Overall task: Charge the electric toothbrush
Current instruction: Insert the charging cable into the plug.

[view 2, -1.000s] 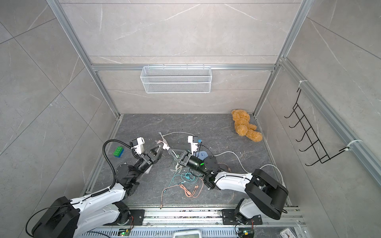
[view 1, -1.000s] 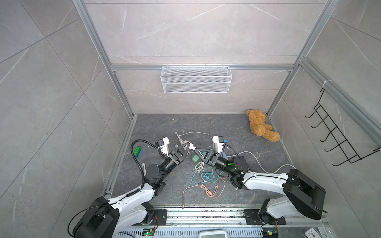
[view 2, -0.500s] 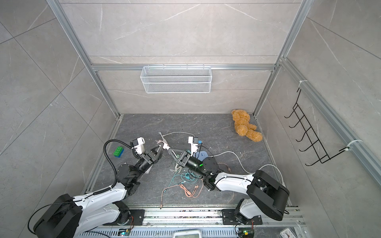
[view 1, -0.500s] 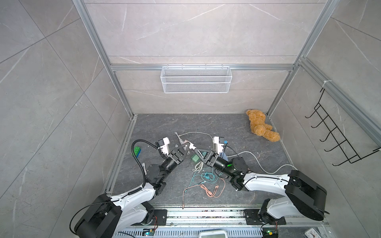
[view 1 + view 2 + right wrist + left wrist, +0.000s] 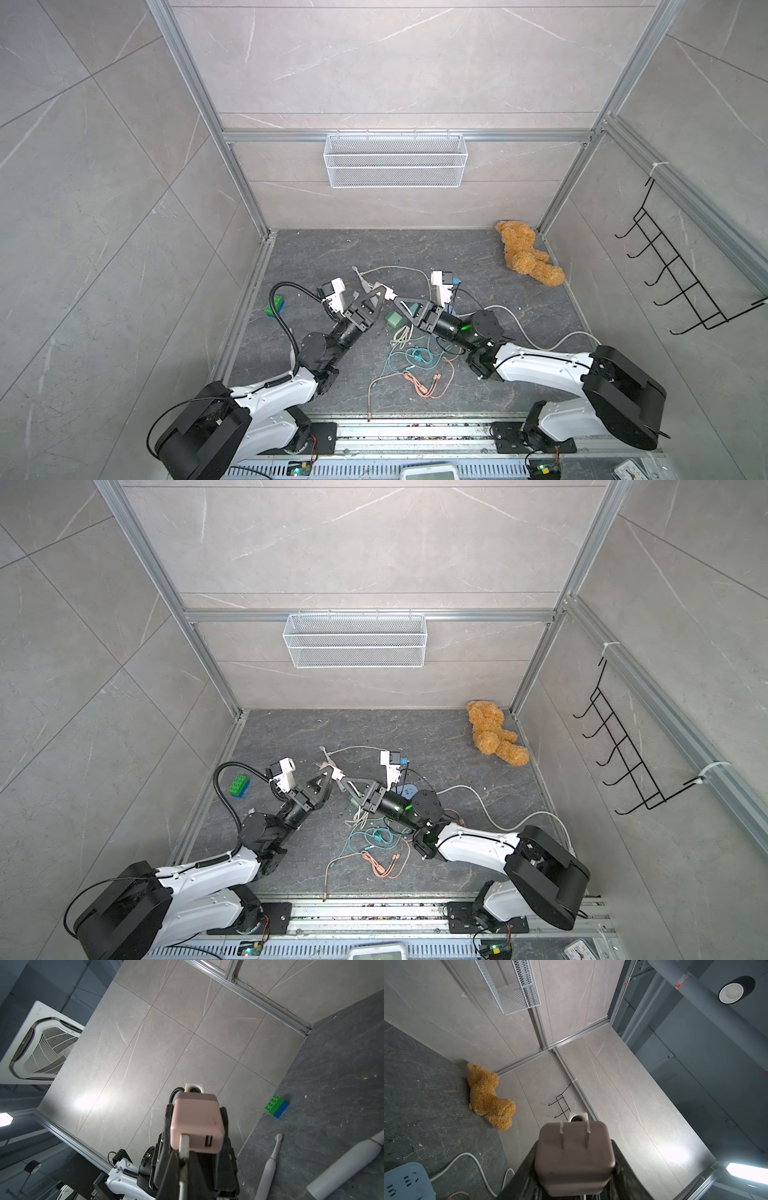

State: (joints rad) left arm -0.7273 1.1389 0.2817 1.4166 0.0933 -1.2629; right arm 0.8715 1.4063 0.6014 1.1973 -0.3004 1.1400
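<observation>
**Holding charger block and cable plug together in mid-air**

The left gripper (image 5: 379, 294) is clamped on a pink charger block (image 5: 574, 1155), one finger on each side, prongs pointing back at its own wrist. The right gripper (image 5: 184, 1159) is closed tight on a white cable plug (image 5: 184, 1142), whose tip meets one of the block's two ports; how deep it sits cannot be told.

The toothbrush (image 5: 270, 1167) lies flat on the dark floor just beyond the grippers, beside a thicker white handle (image 5: 342, 1165). A toy brick (image 5: 277, 1106) sits far left, a teddy bear (image 5: 525, 257) in the far right corner, a power strip (image 5: 404, 1182) near the right arm and loose cables (image 5: 415, 361) below both grippers.
</observation>
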